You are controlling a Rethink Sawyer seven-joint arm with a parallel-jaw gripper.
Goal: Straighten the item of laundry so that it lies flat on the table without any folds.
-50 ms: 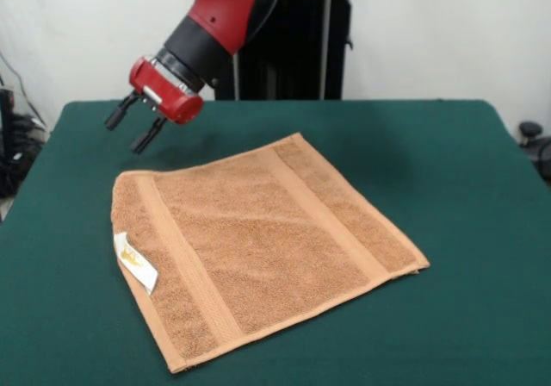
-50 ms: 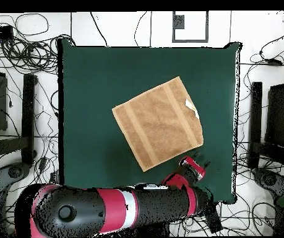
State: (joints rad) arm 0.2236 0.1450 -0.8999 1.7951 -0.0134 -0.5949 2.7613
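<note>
towel (image 1: 258, 248) lies flat on the table (image 1: 465, 145) (tag at one edge); gripper (image 1: 136, 129) hangs empty beside it, fingers spread.

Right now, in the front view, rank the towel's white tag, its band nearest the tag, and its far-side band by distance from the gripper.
From the gripper:
1. Band nearest the tag, left side of the towel.
2. White tag, left edge.
3. Other band, right side.
</note>
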